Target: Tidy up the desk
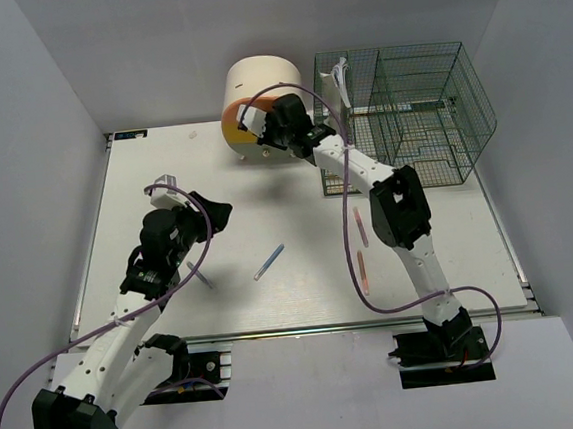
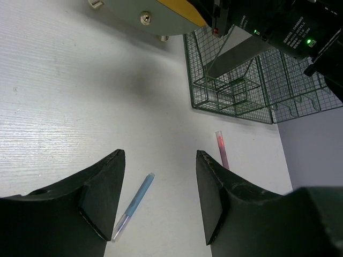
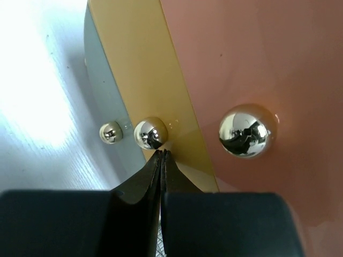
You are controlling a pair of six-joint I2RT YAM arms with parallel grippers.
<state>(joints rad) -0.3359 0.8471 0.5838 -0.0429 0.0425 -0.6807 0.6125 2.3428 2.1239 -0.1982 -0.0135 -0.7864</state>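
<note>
Counter (image 1: 264, 191): large white rectangular top, filling the middle of the overhead view, with both arm bases at its near edge.

Drawer box (image 1: 255, 87): rounded, cream body with orange and yellow fronts. It stands at the far edge, centre.

Wire organizer (image 1: 407, 104): green mesh with several compartments. It stands at the far right, just beside the drawer box.

Blue pen (image 1: 269, 262): lies loose near the middle of the counter, angled.

Pink pens: one (image 1: 361, 226) and another (image 1: 364, 273) lie end to end, right of centre, beside the right arm (image 1: 397, 210).

Gold knobs, right wrist view: a small one (image 3: 150, 133) on the yellow front, a larger one (image 3: 248, 130) on the pinkish front, and a smaller one (image 3: 109, 132) on the grey part.

The right jaws are pressed fully together and hold nothing. Their tips meet at the lower edge of the small knob on the yellow front.

The left arm (image 1: 160, 256) reaches over the left half of the counter. The left jaws are parted fairly wide, empty and raised off the surface. In the left wrist view the blue pen (image 2: 134, 205) lies on the counter between the two fingers, nearer the left one.
</note>
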